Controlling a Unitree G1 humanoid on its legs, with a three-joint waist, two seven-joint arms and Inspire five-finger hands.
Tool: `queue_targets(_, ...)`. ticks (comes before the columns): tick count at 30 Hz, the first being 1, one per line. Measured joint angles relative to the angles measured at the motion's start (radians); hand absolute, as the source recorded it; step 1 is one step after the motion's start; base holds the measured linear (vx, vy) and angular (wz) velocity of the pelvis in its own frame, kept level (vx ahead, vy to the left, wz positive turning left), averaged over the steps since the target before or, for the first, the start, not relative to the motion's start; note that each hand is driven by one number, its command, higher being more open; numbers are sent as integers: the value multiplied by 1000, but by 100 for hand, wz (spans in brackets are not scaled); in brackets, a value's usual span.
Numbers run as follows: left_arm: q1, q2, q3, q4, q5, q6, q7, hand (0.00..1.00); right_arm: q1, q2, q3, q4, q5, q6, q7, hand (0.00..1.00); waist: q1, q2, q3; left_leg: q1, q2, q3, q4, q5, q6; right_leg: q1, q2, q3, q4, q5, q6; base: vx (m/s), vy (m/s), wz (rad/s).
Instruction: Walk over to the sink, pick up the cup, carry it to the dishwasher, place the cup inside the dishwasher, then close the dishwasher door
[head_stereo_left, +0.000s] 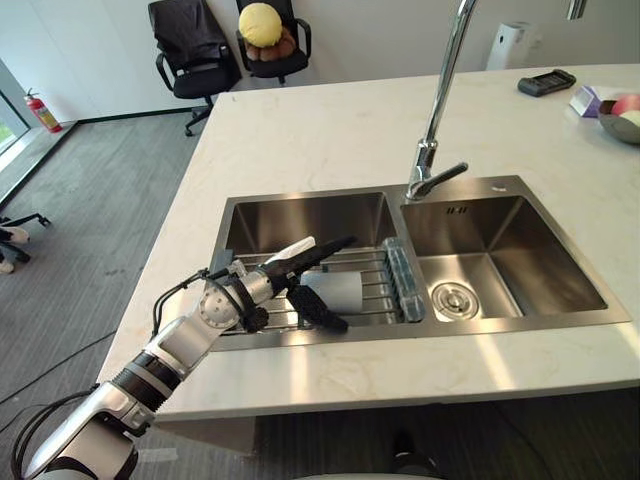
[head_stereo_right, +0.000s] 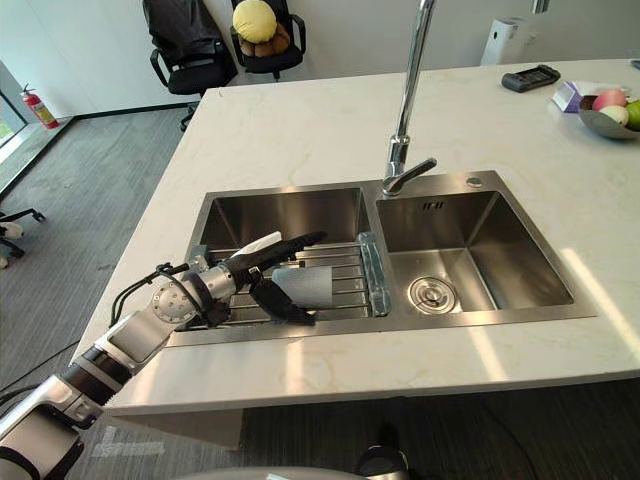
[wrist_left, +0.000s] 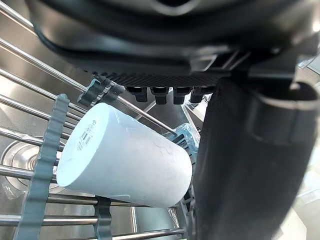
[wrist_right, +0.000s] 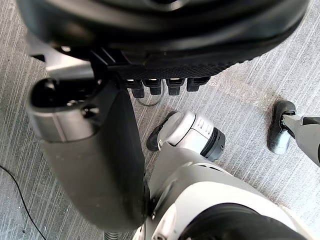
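Cup (head_stereo_left: 345, 288) on its side in the left basin (head_stereo_left: 310, 220) of the double sink: that is what you have in front of you. It is a plain white one lying on a wire rack (head_stereo_left: 378, 266) that spans the basin, its side turned toward the wrist camera.

Your left hand (head_stereo_left: 268, 282) reaches in over the near rim from the left and straddles the cup. The dark fingers stretch along the cup's far side, and the dark thumb lies along its near side. The hand is spread, not clamped. Whether any fingertip actually touches the cup, you cannot tell from these views.

Your right hand (wrist_right: 150, 25) hangs low over the grey carpet (wrist_right: 280, 65). Its thumb (wrist_right: 95, 165) sticks straight out, it is relaxed, and it carries nothing.

Around the work:
- The right basin (head_stereo_left: 520, 250) has a round drain (head_stereo_left: 455, 298) in its floor.
- A tall chrome tap (head_stereo_left: 440, 100) stands at the back between the two basins.
- On the pale stone counter (head_stereo_left: 330, 130), far to the right, lie a dark handset (head_stereo_left: 546, 82) and a bowl of fruit (head_stereo_right: 605, 118).
- Beyond the counter stand two black office chairs – one draped with a dark garment (head_stereo_left: 190, 35), the other holding a yellow ball (head_stereo_left: 260, 22).
- A red fire extinguisher (head_stereo_left: 42, 110) stands by the wall on the left.
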Motion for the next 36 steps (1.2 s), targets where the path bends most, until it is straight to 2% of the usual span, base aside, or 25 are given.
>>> queue_targets(12, -2, -16, -1, 57, -60, 34, 19, 100, -10, -16, 17, -1, 4, 27, -3, 100, -6, 0, 6, -13, 5, 1, 11, -2, -3, -9, 3, 1, -4, 1, 0, -18, -9, 0)
queue_targets(19, -17, -19, 7, 70, -19, 28, -34, 100, -10, -19, 16, 0, 3, 34, 2, 100, -5, 1, 6, -15, 12, 3, 15, -4, -5, -10, 9, 2, -5, 0, -1, -17, -10, -1)
queue_targets(30, -43, -3, -22, 97, 69, -63, -34, 100, -12, -29, 17, 0, 4, 33, 10, 100, -6, 12, 12, -18, 12, 3, 15, -5, -6, -13, 9, 2, -5, 0, 0, 0, 0, 0)
queue_targets(36, -43, 21, -66, 97, 150, -203, 47, 100, -17, -37, 18, 1, 4, 33, 14, 100, -7, 19, 15, -22, 12, 9, 14, -5, -7, -22, 10, 8, -5, 0, 0, 0, 0, -2)
